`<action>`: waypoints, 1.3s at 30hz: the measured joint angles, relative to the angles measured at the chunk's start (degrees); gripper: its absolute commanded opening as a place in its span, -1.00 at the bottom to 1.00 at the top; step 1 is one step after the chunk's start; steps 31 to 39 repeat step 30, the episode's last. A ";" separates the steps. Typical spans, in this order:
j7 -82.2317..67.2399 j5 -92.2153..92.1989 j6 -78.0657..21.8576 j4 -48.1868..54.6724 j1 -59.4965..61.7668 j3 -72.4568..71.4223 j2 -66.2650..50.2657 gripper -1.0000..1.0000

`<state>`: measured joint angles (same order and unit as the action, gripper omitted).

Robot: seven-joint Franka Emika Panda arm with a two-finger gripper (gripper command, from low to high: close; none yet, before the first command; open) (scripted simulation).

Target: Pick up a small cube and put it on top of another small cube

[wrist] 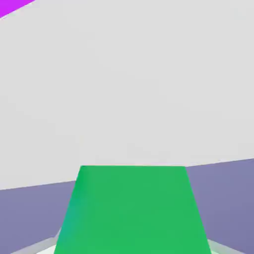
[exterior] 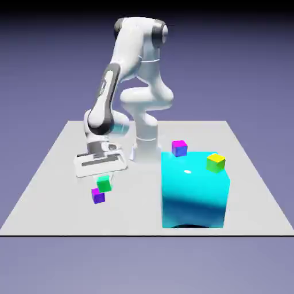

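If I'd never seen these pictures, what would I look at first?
Probably the big cyan block at the exterior view's right, with a yellow-topped green cube on top of it. Next, the white robot arm in the middle, whose gripper holds a tiny green cube just above a tiny purple cube.

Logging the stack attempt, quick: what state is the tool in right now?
Tool: closed on the small green cube, lifted just above the small purple cube.
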<state>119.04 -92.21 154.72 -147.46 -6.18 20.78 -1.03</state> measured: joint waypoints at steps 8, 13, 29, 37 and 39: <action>13.91 19.94 -6.37 1.96 0.67 -14.03 7.91 -1.00; 22.61 32.41 -10.35 3.18 0.80 -22.82 12.85 -1.00; 34.73 50.59 -6.55 4.01 -1.37 -40.61 12.53 1.00; 34.73 50.58 -6.55 4.01 -1.37 -40.61 12.53 1.00; 34.73 50.58 -6.55 4.01 -1.37 -40.61 12.53 1.00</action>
